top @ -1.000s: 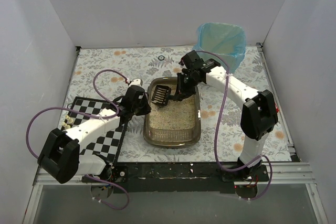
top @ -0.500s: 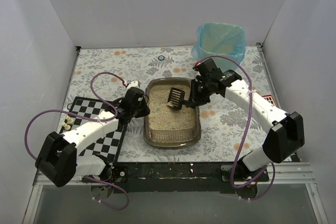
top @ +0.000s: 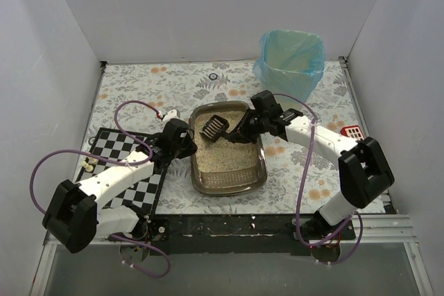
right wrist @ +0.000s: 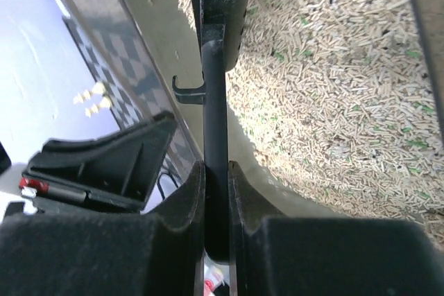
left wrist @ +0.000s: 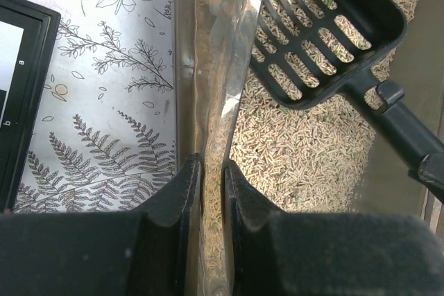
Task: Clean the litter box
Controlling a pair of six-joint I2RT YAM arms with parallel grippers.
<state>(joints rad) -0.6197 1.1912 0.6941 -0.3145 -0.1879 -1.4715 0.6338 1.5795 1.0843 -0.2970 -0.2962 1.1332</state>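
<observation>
Litter box [top: 229, 187] near the middle of the floral surface [top: 173, 84], lying flat, filled with beige pellets [right wrist: 333, 88]. Pinches its left wall with the left fingers [left wrist: 194, 185], closed tight on the translucent brown plastic, one finger outside over the surface and one inside over the litter. Grips the black scoop [top: 214, 127] by its handle with the right fingers [right wrist: 195, 195], closed on it, reaching in from the box's right side. Holds the slotted scoop head over the far left part of the litter, tilted; cannot tell whether it touches the pellets. Checkered board [top: 111, 143] near the box's left side, a strip of surface between, partly under the left arm. Blue-lined bin [top: 291, 57] at the far right corner, well apart from the box.
</observation>
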